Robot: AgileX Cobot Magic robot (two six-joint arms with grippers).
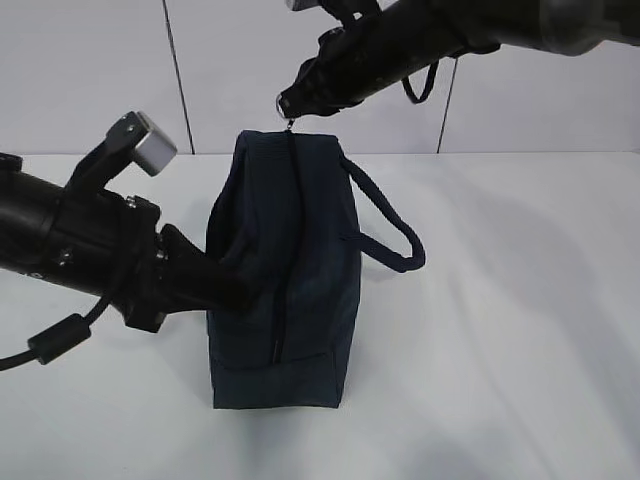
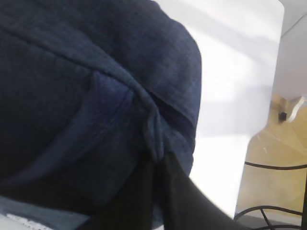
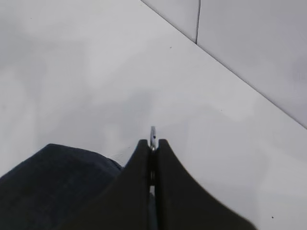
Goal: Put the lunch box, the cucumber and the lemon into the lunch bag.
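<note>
Now the lunch bag (image 1: 280,270) stands upright on the white table (image 1: 520,330), with its zipper (image 1: 281,300) running down the side that faces the exterior camera and its loop handle (image 1: 390,225) hanging to the right. The right gripper (image 1: 291,107) is at the top edge of the bag, and its two fingers are pressed together on the metal ring pull (image 3: 152,136), which shows as a thin silver piece between them in the right wrist view. The left gripper (image 1: 232,292) is at the left side of the bag, about halfway up. In the left wrist view its fingers (image 2: 177,201) pinch a fold of the navy fabric (image 2: 154,127).
</note>
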